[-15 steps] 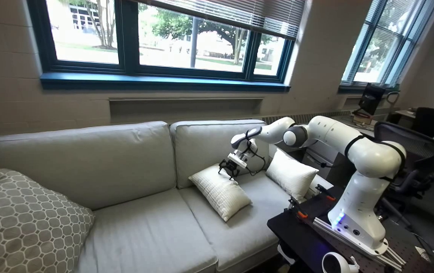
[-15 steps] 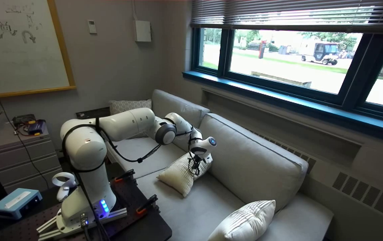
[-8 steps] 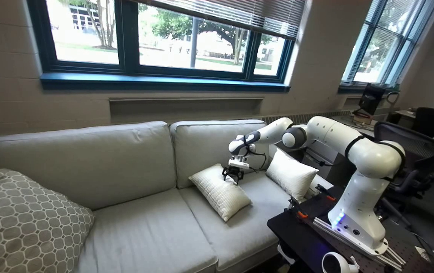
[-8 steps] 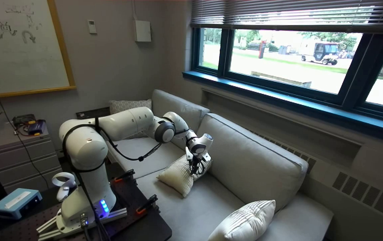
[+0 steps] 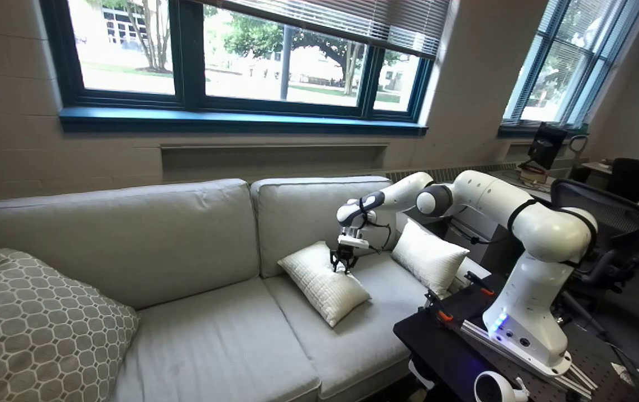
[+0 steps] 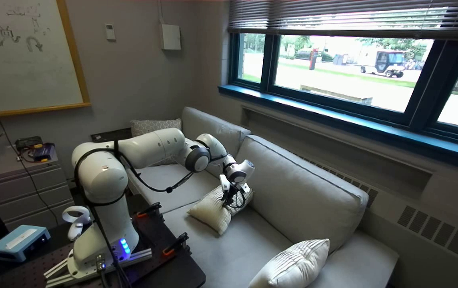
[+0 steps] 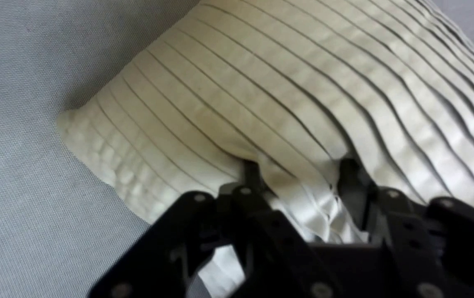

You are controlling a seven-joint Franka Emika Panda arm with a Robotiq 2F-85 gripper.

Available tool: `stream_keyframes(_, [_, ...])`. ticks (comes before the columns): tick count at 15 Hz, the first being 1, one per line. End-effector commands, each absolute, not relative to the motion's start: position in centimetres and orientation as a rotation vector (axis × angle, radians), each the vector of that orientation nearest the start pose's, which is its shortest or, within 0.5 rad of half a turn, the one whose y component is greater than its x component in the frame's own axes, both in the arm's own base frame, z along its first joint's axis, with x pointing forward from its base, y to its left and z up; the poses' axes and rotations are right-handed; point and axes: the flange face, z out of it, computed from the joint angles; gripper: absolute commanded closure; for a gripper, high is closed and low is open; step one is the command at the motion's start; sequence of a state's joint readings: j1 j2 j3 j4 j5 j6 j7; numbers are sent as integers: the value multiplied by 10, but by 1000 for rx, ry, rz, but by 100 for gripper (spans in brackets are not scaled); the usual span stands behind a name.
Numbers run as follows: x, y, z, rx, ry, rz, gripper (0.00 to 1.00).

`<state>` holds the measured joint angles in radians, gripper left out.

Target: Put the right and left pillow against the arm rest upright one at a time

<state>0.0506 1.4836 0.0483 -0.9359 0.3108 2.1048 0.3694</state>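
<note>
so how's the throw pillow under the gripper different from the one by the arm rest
The gripped pillow lies on the seat cushion; the arm-rest pillow sits tilted up beside the arm rest. The gripped pillow's cover is bunched between the fingers of the gripper; the arm-rest pillow is puffy and clear of it. Both are cream-white, pleated throw pillows.

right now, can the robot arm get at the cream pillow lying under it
Very likely yes: the tool is right at the cream pillow, its fingers sunk into it with a fold bunched between them. Nothing seems to stand in the way, though how firm the hold is can't be told.
</note>
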Motion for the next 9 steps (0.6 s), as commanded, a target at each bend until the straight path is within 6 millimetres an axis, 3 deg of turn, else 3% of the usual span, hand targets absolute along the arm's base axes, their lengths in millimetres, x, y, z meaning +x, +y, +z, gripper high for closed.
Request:
stream_keyframes(1, [685, 70, -80, -2720, 671, 584, 79])
stream_keyframes(3, [685, 67, -80, -2700, 665, 585, 94])
stream_keyframes(5, [685, 64, -80, -2686, 662, 585, 99])
stream_keyframes(9, [687, 61, -78, -2665, 670, 576, 97])
